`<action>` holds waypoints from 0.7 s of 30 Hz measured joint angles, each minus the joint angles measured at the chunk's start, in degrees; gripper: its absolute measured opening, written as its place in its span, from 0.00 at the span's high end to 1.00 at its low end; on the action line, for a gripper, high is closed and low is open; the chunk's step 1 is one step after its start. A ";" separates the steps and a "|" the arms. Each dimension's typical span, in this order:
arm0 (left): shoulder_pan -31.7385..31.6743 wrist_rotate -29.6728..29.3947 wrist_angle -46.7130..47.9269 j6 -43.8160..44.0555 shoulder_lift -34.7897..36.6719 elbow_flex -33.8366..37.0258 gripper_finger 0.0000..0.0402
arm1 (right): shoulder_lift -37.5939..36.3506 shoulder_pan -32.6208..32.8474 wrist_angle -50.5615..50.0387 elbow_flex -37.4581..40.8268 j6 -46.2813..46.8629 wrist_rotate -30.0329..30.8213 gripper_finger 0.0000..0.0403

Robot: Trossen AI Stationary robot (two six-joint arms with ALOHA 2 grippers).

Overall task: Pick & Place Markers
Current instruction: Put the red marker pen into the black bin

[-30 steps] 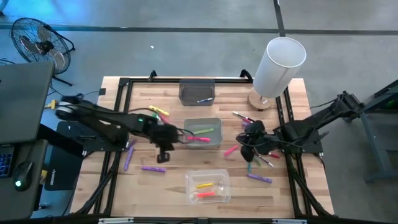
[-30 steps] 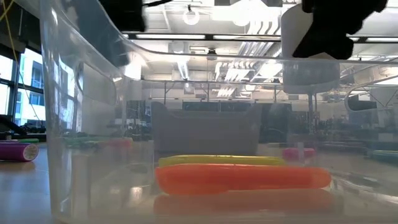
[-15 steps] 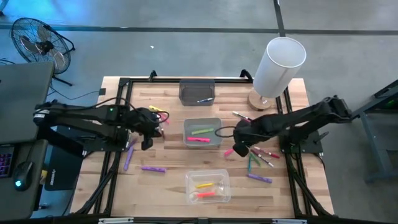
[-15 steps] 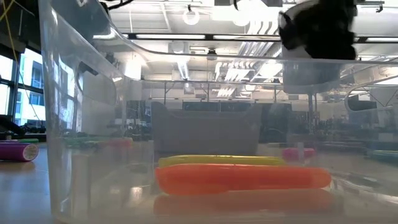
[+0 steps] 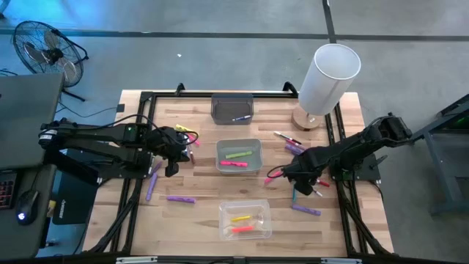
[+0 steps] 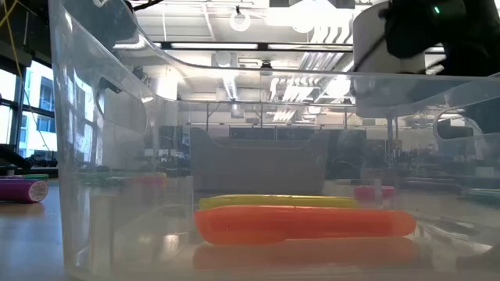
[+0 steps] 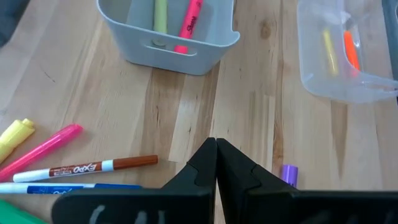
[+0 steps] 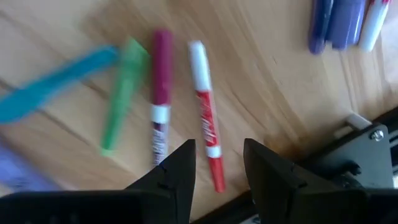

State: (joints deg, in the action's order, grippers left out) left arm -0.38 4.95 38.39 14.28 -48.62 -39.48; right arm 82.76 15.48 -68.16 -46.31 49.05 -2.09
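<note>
— On the table's right half, what is the right gripper (image 5: pixel 293 174) doing?

— It hangs over a loose bunch of markers (image 5: pixel 304 187) at about four o'clock from the grey bin (image 5: pixel 258 157). Its fingers (image 8: pixel 176 174) stand apart with nothing between them. Below them the wrist view shows a red marker (image 8: pixel 206 127), a maroon one (image 8: pixel 160 93) and a green one (image 8: pixel 123 90) lying side by side on the wood, none of them touched.

— And the left gripper (image 5: pixel 171 166)?

— At nine o'clock from that same grey bin, well above the table (image 5: pixel 198 220). Its fingers (image 7: pixel 198 171) are pressed together, empty. Just beside it lie a pink highlighter (image 7: pixel 38 149), a yellow one (image 7: pixel 15 135) and a brown-capped pen (image 7: pixel 87 168).

— Where are the other markers?

— The grey bin holds a green marker (image 5: pixel 236 155) and a pink one (image 5: pixel 234 164). At six o'clock from it, the clear bin (image 5: pixel 265 209) holds a yellow marker (image 5: pixel 241 218) and an orange one (image 5: pixel 242 229). At twelve o'clock, a darker bin (image 5: pixel 215 109) holds one pen (image 5: pixel 240 117). Two purple markers (image 5: pixel 179 199) lie loose at about seven o'clock from the left gripper.

— Anything else on the table?

— A white cylinder (image 5: pixel 328 77) at the two o'clock corner.
</note>
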 joint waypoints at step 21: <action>0.02 0.00 -3.08 11.96 -0.02 -0.02 1.00 | -0.02 0.42 8.36 10.86 -9.06 -2.25 0.80</action>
State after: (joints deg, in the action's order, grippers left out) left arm -0.36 4.95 35.31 26.24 -48.64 -39.51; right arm 82.74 15.90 -59.80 -35.45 39.99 -4.33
